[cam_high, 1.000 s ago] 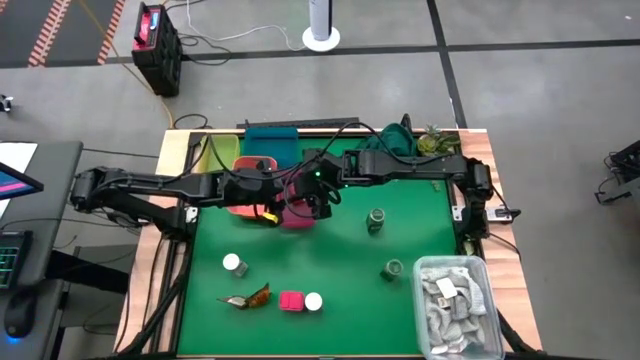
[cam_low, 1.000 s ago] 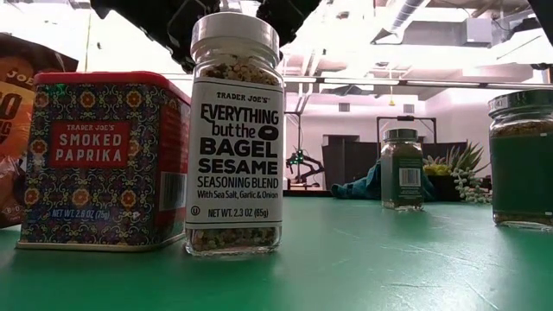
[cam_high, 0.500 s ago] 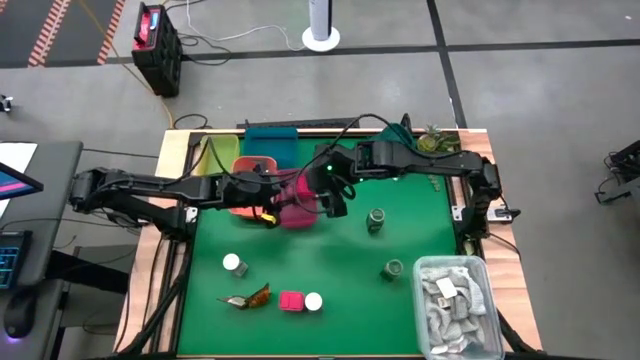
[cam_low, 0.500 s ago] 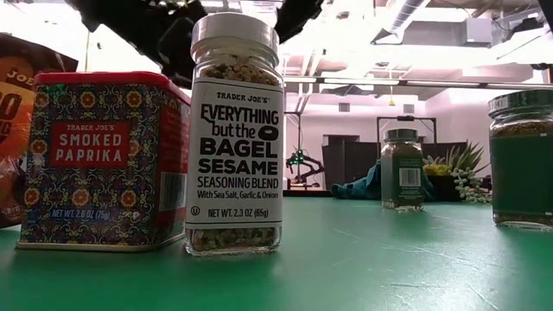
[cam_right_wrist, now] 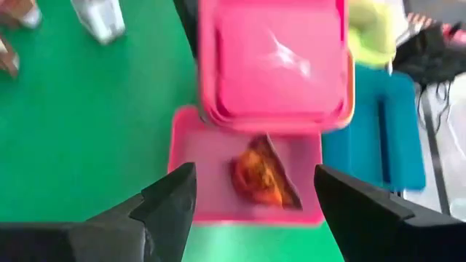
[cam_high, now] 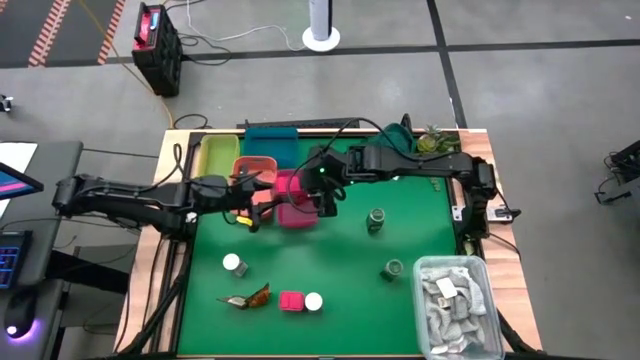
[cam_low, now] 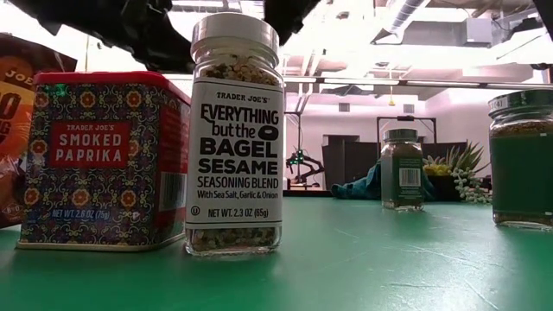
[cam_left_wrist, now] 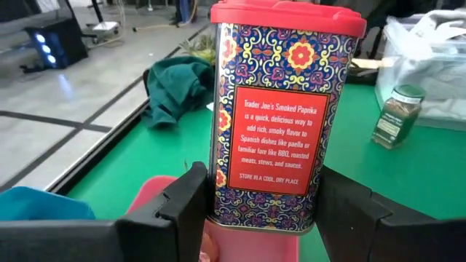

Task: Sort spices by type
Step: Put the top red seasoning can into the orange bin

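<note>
Gripping the smoked paprika tin by its flat sides, the left hand hovers by the pink tray; rigid, light, slick. Right hand gapes empty above.

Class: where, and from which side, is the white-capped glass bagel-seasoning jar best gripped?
The white-capped glass jar stands upright, and the red-lidded patterned paprika tin crowds one side. It is probably best gripped across its round cap, coming straight down from above.
</note>
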{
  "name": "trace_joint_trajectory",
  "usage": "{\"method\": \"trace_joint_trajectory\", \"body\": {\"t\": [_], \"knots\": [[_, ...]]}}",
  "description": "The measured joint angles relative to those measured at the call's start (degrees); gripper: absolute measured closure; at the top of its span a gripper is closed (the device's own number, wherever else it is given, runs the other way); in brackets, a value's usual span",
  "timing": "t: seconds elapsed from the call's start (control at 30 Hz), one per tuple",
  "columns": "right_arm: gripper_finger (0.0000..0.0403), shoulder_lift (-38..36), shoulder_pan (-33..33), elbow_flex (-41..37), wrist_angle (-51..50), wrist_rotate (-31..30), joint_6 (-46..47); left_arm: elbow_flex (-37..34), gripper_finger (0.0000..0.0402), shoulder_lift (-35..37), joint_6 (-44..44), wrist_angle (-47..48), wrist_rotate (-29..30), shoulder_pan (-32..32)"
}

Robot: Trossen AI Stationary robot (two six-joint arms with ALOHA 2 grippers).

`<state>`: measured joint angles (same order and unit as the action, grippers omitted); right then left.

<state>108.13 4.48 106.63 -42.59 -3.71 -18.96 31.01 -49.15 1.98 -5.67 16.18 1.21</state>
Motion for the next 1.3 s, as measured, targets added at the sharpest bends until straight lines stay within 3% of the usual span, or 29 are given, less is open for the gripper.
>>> {"method": "trace_joint_trajectory", "body": {"t": [0.43,0.73,0.87,1.0,1.17,1.3], "knots": [[0.0101,-0.1,-0.6,0.1,7.0,2.6,0.5,-5.6,0.0201,0.4,-5.0,-13.3,0.0,-0.8],[0.0181,-0.1,-0.7,0.1,8.9,4.3,0.9,-6.0,0.0200,0.4,-7.5,-15.4,-2.4,-0.8],[0.0185,-0.1,-0.6,0.1,9.0,4.4,0.8,-6.0,0.0198,0.4,-7.2,-15.2,-2.5,-0.9],[0.0185,0.0,-0.7,0.0,9.0,4.2,0.4,-2.8,0.0173,0.8,-8.5,-8.2,-1.7,-1.5],[0.0185,0.0,-0.4,0.0,8.0,2.9,0.4,7.0,0.0126,0.7,-8.8,5.9,0.4,-1.6],[0.0182,0.0,0.0,0.0,7.9,1.4,0.3,10.7,0.0110,0.3,-8.8,11.0,0.7,-1.6]]}}
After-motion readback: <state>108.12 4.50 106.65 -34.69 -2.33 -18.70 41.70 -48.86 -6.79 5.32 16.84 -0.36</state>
